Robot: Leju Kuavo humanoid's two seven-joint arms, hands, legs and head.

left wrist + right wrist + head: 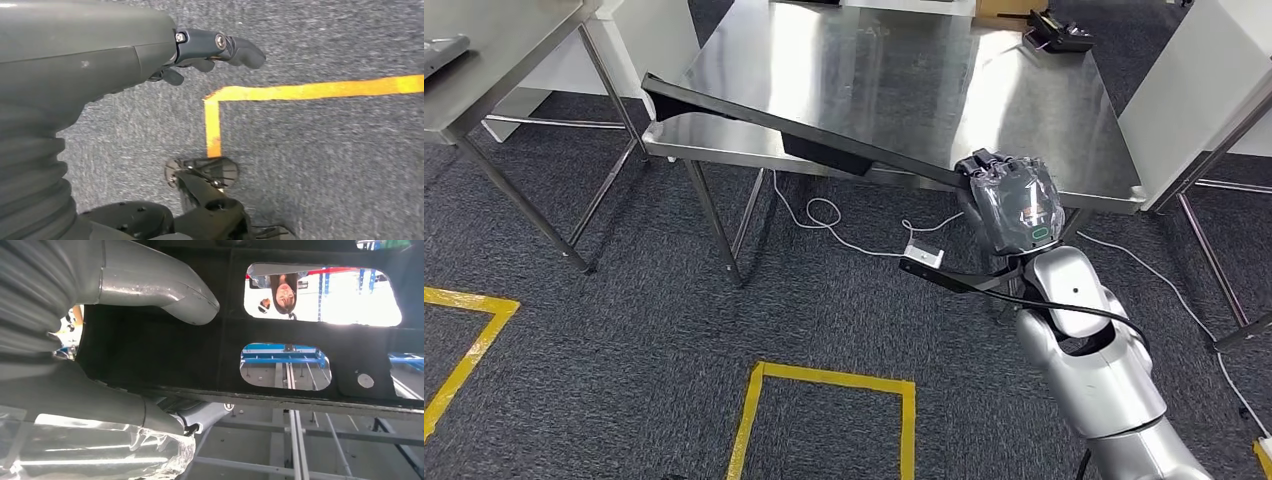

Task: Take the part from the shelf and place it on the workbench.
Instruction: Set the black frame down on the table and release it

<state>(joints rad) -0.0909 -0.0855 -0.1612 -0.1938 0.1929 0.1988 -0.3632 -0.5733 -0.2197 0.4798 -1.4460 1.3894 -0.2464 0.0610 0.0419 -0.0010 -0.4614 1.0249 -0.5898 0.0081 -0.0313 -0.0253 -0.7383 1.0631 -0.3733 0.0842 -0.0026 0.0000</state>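
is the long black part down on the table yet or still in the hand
In the hand. The right robot hand grips the long black part, which slants over the steel table's near edge. Whether its far end touches the tabletop cannot be told.

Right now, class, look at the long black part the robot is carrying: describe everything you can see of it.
The black part is a long, thin, flat piece, matt and dark, perhaps plastic or painted metal. The right wrist view shows rounded rectangular cut-outs and a small round fastener. The right hand grips it near one end. It slants across the near edge of the steel workbench, its far end over the table's left corner; whether it rests there cannot be told.
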